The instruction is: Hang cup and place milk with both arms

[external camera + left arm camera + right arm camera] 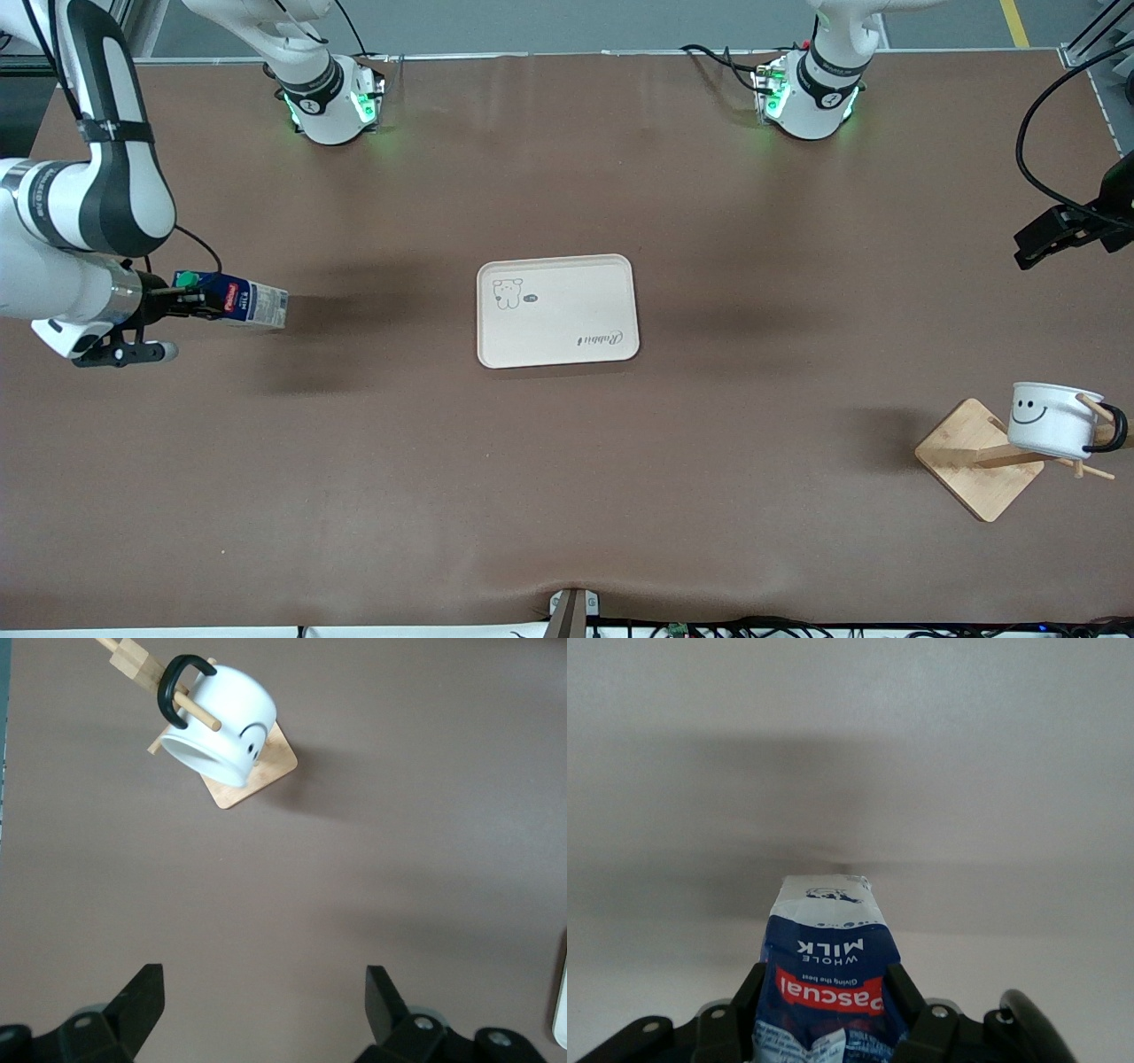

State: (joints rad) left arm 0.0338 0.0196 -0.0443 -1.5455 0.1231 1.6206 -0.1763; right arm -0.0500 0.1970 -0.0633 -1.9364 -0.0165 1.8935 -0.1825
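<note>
Brown table [567, 496], seen from the front camera, with two white arms based along its robot edge. Broad bare surface lies on every side of the cream tray [557, 310] at the middle; the tray holds nothing, only a printed animal figure and lettering on its floor.

Right arm, at its own end of the table: the right gripper [190, 301] is raised above the bare surface, with its fingers [744, 1001] pinching the milk [235, 299] on two opposite sides. The carton hangs roughly upright in the grip, green cap at the gripper, base pointing down toward the table, well apart from the tray's rim. In the right wrist view the milk [828, 983] stands out from between the fingers over open table.

Left arm, at the table's edge on its own end: the left gripper [1059, 235] is spread wide and holds nothing; the left wrist view shows both fingers [137, 1001] apart over bare surface.

Wooden rack [979, 456], near the left gripper and nearer to the front camera than it: a square base with pegs. The cup [1050, 416] hangs tilted by its black handle on one peg, clear of the table, smiley face outward.
</note>
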